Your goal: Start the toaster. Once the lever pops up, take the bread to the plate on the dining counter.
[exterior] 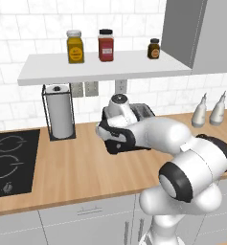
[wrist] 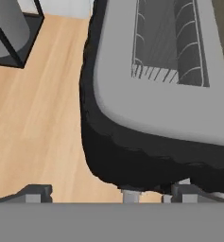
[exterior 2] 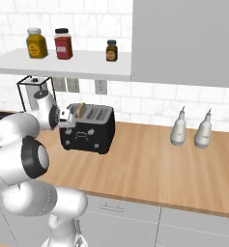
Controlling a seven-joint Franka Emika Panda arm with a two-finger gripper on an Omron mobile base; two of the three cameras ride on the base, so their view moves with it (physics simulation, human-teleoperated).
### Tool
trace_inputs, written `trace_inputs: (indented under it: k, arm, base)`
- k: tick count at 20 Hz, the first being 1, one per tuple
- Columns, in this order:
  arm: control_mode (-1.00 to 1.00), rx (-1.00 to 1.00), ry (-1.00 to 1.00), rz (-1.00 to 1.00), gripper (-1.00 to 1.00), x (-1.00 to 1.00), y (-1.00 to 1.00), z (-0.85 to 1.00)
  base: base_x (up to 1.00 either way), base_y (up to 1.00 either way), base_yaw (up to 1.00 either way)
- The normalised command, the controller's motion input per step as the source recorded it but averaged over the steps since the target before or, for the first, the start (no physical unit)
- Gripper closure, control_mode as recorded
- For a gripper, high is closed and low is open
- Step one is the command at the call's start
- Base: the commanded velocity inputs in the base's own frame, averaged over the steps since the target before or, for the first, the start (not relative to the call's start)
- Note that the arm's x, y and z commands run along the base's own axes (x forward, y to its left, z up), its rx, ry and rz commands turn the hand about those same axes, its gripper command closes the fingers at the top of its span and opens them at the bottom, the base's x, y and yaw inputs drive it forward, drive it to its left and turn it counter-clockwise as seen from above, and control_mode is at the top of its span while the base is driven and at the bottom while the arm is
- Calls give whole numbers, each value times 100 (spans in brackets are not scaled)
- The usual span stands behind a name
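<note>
Your pincer point(exterior 2: 67, 119) stands spread wide, gripping nothing — it hangs at the toaster's point(exterior 2: 89, 130) nine o'clock end. The bread point(exterior 2: 80, 109) stands in a slot there, on the wooden table point(exterior 2: 150, 169).

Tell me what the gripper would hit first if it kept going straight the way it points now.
Most likely the toaster: its black corner sits directly ahead of the open gripper, though depth is hard to judge.

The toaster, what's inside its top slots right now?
A tan slice of bread stands up out of the toaster's left slot. The neighbouring slots look empty; the slice's lower part is hidden inside.
</note>
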Motion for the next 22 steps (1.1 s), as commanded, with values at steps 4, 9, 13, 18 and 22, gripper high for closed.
trace_inputs:
  k: [4,9,13,18,22]
  arm:
    - [-100,0,-7,0,-100,4,0,-25]
    - [-100,0,-8,0,-100,0,0,-25]
    - [-100,0,-6,0,-100,-1,0,-29]
    - [-100,0,-2,0,-100,0,0,-30]
    - [-100,0,0,0,-100,0,0,-37]
  base:
    - [0,0,0]
    - [0,0,0]
    - [0,0,0]
    - [0,0,0]
    - [0,0,0]
